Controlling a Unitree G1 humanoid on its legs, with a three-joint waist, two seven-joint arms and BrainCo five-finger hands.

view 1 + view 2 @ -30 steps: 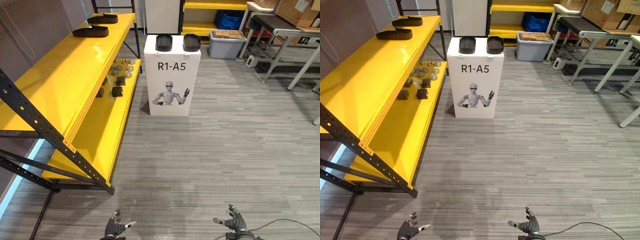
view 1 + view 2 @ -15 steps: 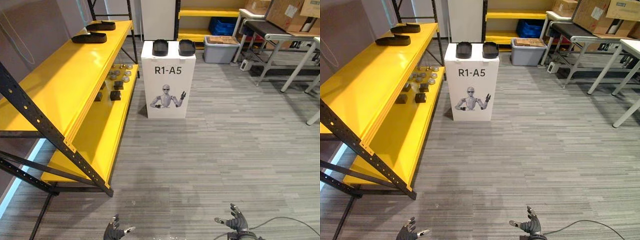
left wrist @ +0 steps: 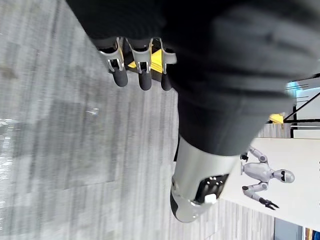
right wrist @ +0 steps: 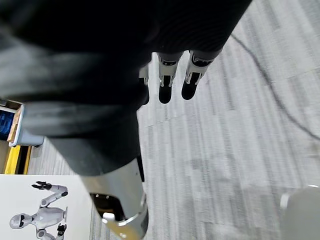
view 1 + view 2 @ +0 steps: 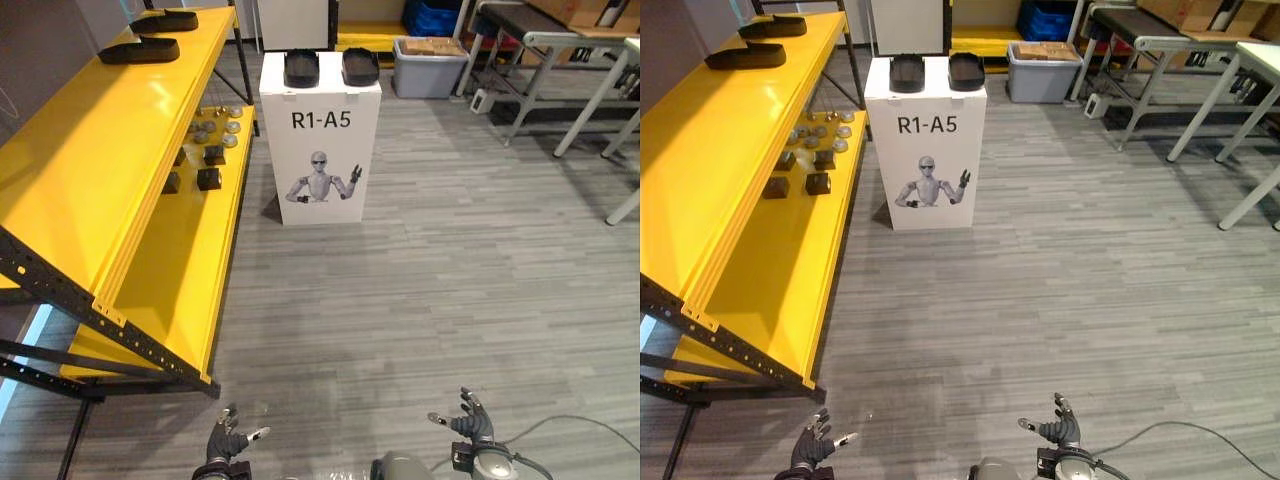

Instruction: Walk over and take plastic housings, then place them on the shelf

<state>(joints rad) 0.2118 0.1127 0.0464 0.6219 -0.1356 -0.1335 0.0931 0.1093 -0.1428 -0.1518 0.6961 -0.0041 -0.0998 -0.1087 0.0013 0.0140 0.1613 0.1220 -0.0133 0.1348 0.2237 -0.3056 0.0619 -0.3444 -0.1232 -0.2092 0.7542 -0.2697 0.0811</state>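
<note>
Left eye view: grey floor (image 5: 450,280), yellow shelf (image 5: 100,150), plastic housings (image 5: 301,68) on white box (image 5: 320,150); left hand (image 5: 226,445), right hand (image 5: 470,425) spread, empty.

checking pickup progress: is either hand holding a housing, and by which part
Nothing is held. The left hand and right hand are open over the floor; two black housings sit on the white stand ahead.

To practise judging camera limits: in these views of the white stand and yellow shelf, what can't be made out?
Small parts on the lower yellow shelf, eye views: too small to identify.
Grey bin: brown cardboard on top hides its contents.
White stand, left wrist view: partly behind the left hand, cut off by the edge.
</note>
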